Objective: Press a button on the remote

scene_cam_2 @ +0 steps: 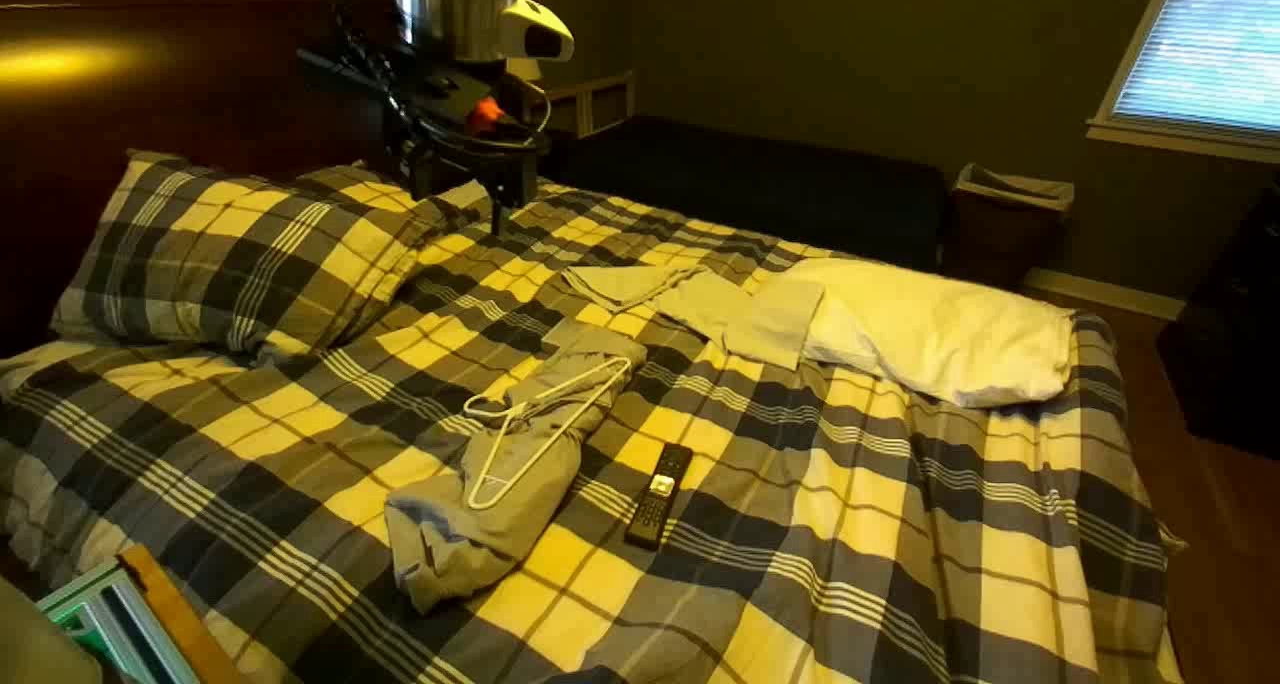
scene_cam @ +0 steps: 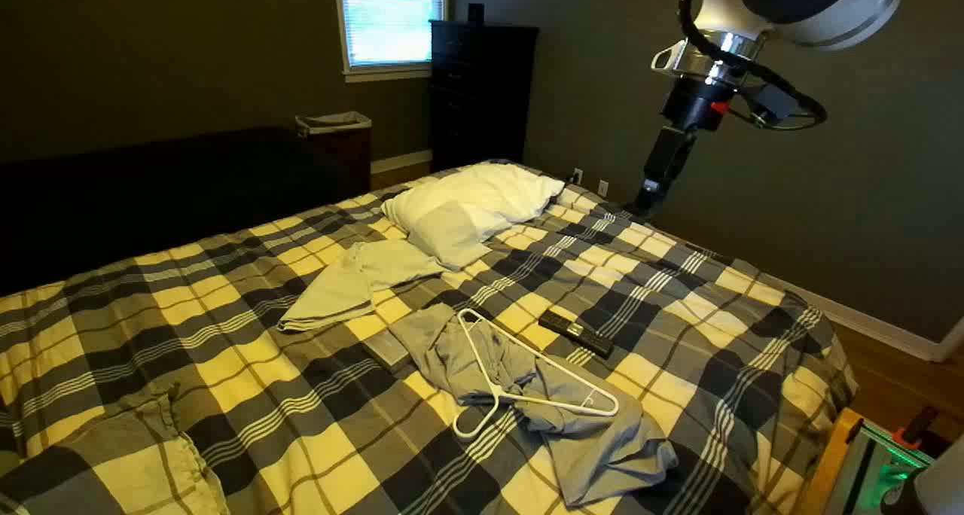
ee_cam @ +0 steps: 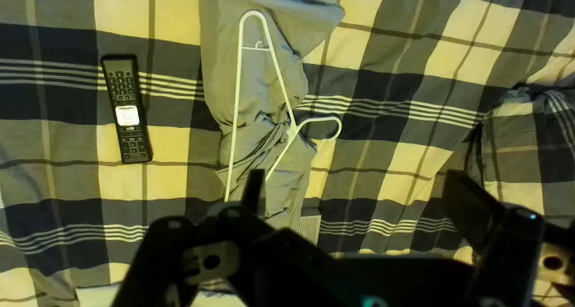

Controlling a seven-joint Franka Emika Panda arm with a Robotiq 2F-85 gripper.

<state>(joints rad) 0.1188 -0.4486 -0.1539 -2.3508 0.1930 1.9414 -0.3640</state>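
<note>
The remote is a slim black bar with rows of small keys and a light patch in its middle. It lies face up on the plaid bed in both exterior views (scene_cam: 575, 333) (scene_cam_2: 658, 496). In the wrist view the remote (ee_cam: 127, 109) lies at the upper left, apart from the fingers. My gripper (ee_cam: 355, 174) is wide open, with bedcover seen between its fingers and nothing held. In both exterior views the gripper (scene_cam: 642, 202) (scene_cam_2: 460, 199) hangs above the bed, well away from the remote.
A white hanger (scene_cam: 538, 402) lies on a crumpled grey cloth (scene_cam: 602, 447) beside the remote. A flat grey box (scene_cam: 388, 349) sits by the cloth. A white pillow (scene_cam: 482, 191), a folded cloth (scene_cam: 354, 281) and plaid pillows (scene_cam_2: 240, 254) also lie on the bed.
</note>
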